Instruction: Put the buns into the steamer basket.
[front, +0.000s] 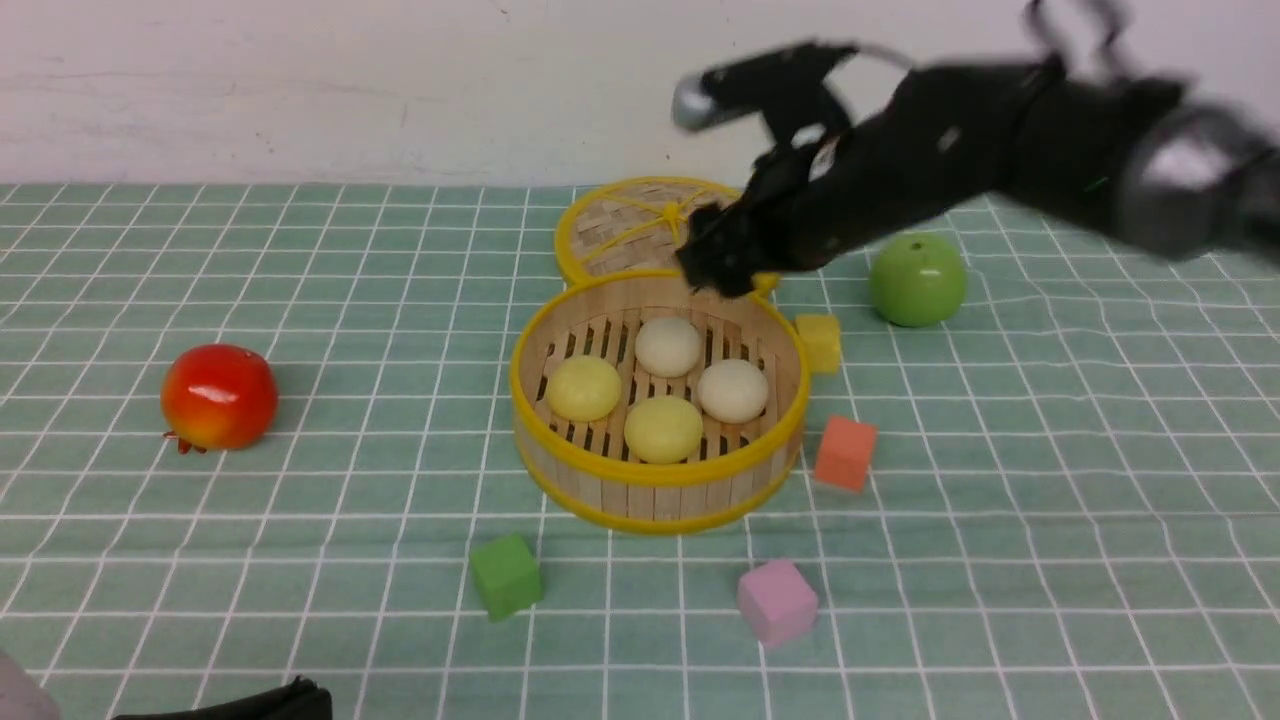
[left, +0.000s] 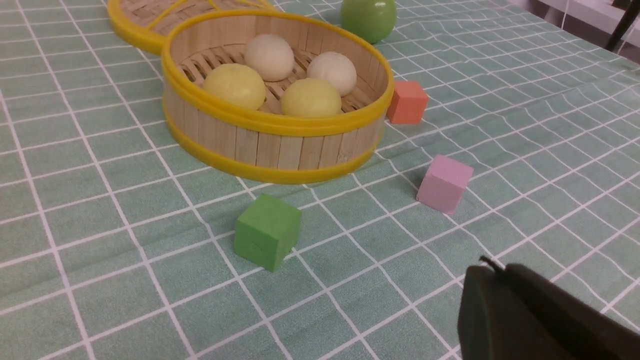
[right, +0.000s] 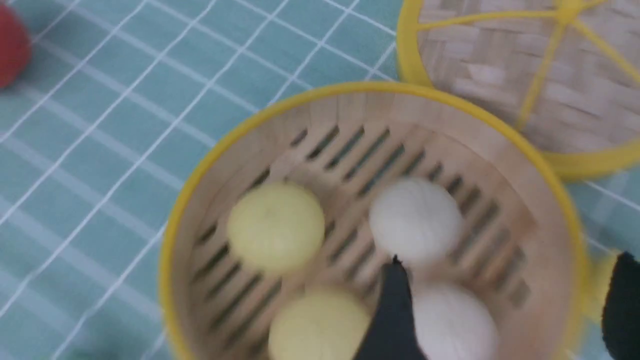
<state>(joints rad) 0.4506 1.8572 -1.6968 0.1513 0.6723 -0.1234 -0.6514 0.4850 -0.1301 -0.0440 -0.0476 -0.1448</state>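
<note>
The steamer basket (front: 655, 505) stands mid-table and holds the buns: two pale yellow ones (front: 583, 388) (front: 663, 428) and two off-white ones (front: 668, 346) (front: 732, 390). My right gripper (front: 725, 265) hangs open just above the basket's back rim with nothing between its fingers. In the right wrist view its fingertips (right: 395, 280) spread wide over an off-white bun (right: 452, 320) that lies loose on the slats. My left gripper (left: 492, 270) is shut and empty, high above the table's front, well short of the basket (left: 280, 147).
The flat woven lid (front: 625, 225) lies behind the basket, touching it. A green apple (front: 917, 280) sits at the back right and a red fruit (front: 218, 396) at the left. Yellow (front: 820, 342), orange (front: 846, 452), pink (front: 777, 601) and green (front: 506, 575) cubes ring the basket.
</note>
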